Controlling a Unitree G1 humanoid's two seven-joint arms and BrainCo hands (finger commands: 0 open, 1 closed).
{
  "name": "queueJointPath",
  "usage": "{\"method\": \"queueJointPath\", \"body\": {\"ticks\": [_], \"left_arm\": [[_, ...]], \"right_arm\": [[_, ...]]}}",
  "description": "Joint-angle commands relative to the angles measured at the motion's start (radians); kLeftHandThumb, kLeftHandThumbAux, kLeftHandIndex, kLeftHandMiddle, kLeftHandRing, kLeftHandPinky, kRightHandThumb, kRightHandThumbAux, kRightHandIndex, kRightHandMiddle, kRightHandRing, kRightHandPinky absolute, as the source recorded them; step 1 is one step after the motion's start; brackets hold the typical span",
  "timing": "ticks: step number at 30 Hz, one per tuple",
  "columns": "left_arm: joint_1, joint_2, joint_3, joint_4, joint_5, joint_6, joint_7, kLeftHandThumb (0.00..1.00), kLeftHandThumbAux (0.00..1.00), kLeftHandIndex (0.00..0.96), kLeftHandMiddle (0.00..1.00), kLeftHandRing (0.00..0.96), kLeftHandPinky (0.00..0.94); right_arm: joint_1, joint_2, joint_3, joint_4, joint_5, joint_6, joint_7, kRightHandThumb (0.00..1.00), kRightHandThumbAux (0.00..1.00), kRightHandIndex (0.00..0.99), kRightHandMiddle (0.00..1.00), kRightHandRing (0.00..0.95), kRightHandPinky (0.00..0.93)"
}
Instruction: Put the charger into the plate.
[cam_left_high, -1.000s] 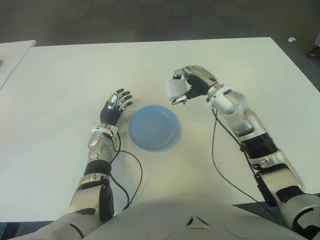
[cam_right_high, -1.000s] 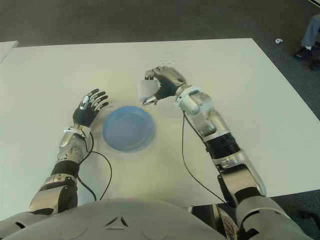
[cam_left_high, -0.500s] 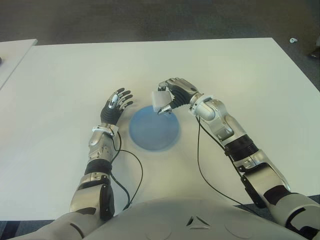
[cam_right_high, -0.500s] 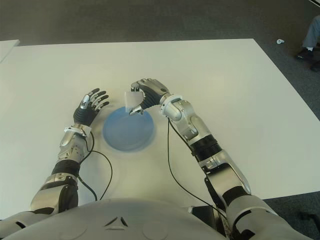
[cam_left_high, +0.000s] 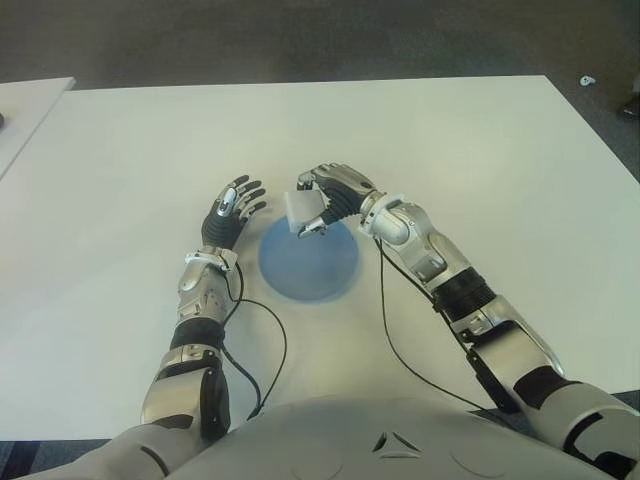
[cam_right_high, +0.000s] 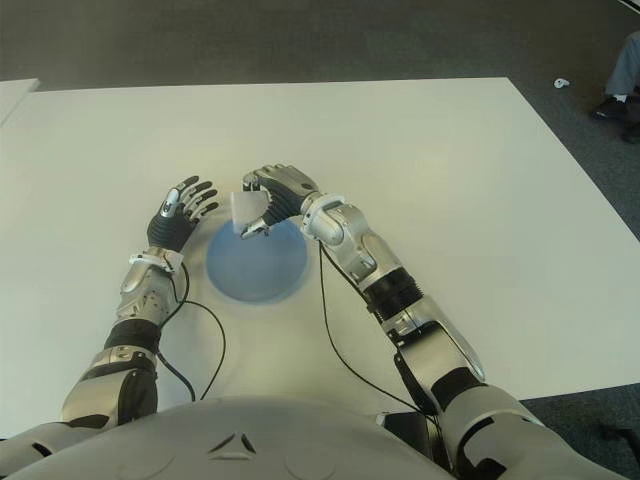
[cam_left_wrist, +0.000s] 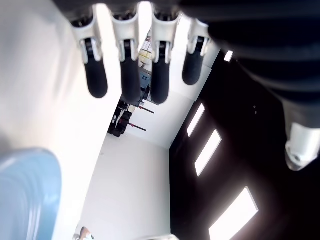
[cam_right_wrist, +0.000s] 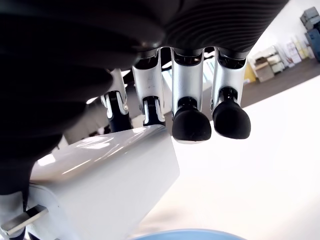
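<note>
We are holding the charger (cam_left_high: 303, 209), a white block, pinched in our right robot hand (cam_left_high: 325, 197) just above the far rim of the plate (cam_left_high: 310, 270); it is not touching the plate yet. The plate, blue and bare, is sitting on the white bench (cam_left_high: 480, 160) right in front of us. Our left robot hand (cam_left_high: 230, 212) is showing just beside the plate on its left, fingers spread and gripping nothing. By our judgement the pick-up and most of the carry are done; what is left is bringing the charger over the plate's middle, lowering it and letting go. The eye views are giving us the layout: charger over the rim, plate between the two hands. Only the right wrist view is showing the grip up close, with the charger's metal prong (cam_right_wrist: 20, 218) sticking out, two fingertips (cam_right_wrist: 191, 125) hanging free beyond the block, and a sliver of the plate's rim below.
</note>
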Motion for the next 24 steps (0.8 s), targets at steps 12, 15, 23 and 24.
{"method": "queueJointPath", "body": {"ticks": [12, 15, 23, 24], "left_arm": [[0.041, -0.022, -0.005, 0.040, 0.022, 0.005, 0.028, 0.010, 0.516, 0.217, 0.257, 0.260, 0.259], [0.042, -0.021, -0.007, 0.040, 0.024, 0.002, 0.029, 0.008, 0.521, 0.215, 0.252, 0.255, 0.255], [0.038, -0.018, -0.003, 0.042, 0.017, 0.024, 0.041, 0.008, 0.537, 0.211, 0.231, 0.236, 0.251], [0.038, -0.019, -0.002, 0.042, 0.015, 0.027, 0.042, 0.008, 0.538, 0.212, 0.232, 0.236, 0.253]], "right_arm": [[-0.012, -0.005, 0.031, 0.034, -0.029, 0.006, 0.020, 0.748, 0.705, 0.439, 0.810, 0.810, 0.758], [-0.010, -0.022, 0.035, 0.031, -0.030, -0.009, 0.033, 0.739, 0.703, 0.433, 0.745, 0.743, 0.681], [-0.033, -0.086, 0.061, 0.031, -0.059, -0.110, 0.037, 0.491, 0.263, 0.068, 0.205, 0.196, 0.163], [-0.035, -0.092, 0.061, 0.034, -0.059, -0.126, 0.035, 0.483, 0.250, 0.057, 0.182, 0.169, 0.138]]}}
